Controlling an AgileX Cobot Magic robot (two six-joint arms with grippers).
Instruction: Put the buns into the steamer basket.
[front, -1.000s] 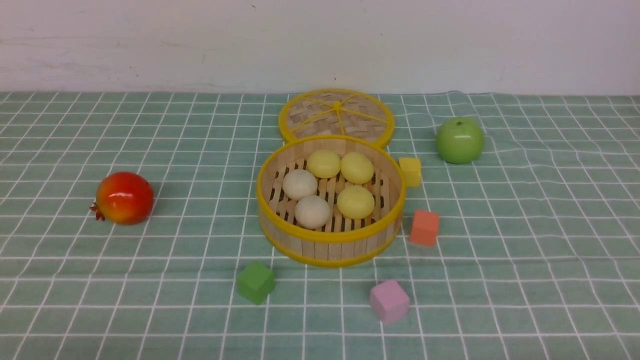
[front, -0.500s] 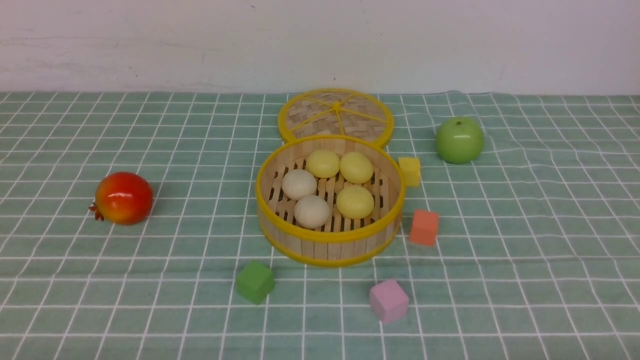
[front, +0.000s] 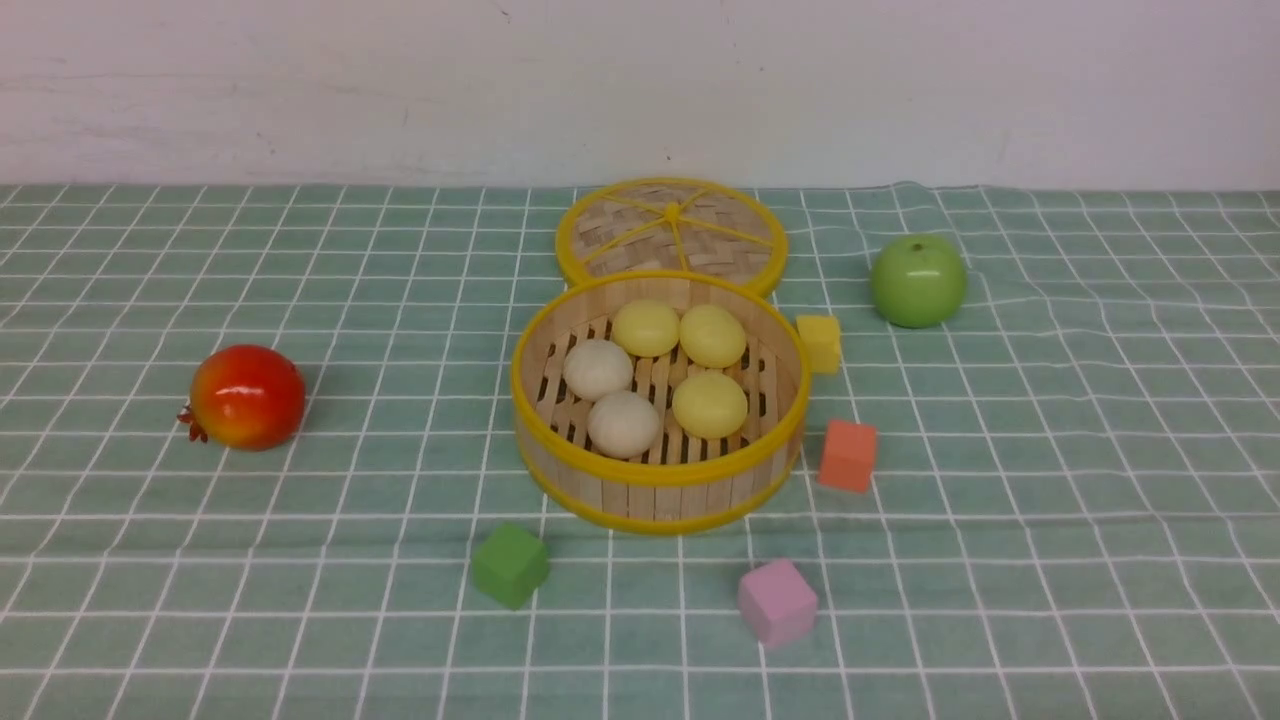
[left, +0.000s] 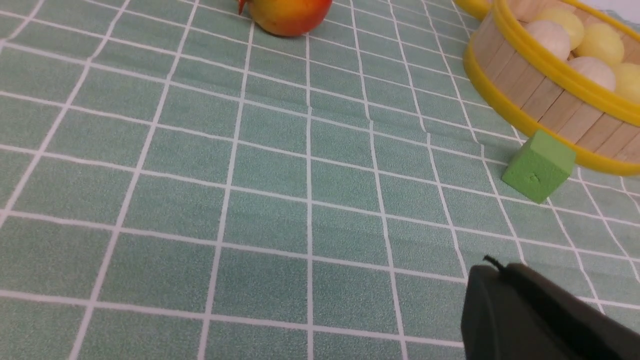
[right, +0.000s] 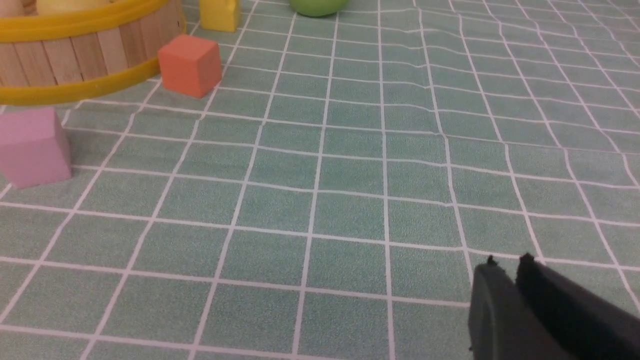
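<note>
The steamer basket (front: 660, 490) stands mid-table with all the buns inside: two off-white ones (front: 598, 368) (front: 623, 423) and three pale yellow ones (front: 646, 327) (front: 712, 335) (front: 709, 404). The basket also shows in the left wrist view (left: 530, 95) with buns (left: 550, 35) in it, and in the right wrist view (right: 75, 55). Neither arm shows in the front view. My left gripper (left: 492, 267) is shut and empty over bare cloth, short of the basket. My right gripper (right: 506, 264) is shut and empty over bare cloth.
The flat woven lid (front: 672, 232) lies behind the basket. A red pomegranate (front: 246, 396) lies left, a green apple (front: 918, 281) back right. Foam cubes lie around the basket: yellow (front: 820, 343), orange (front: 848, 455), pink (front: 777, 602), green (front: 510, 565).
</note>
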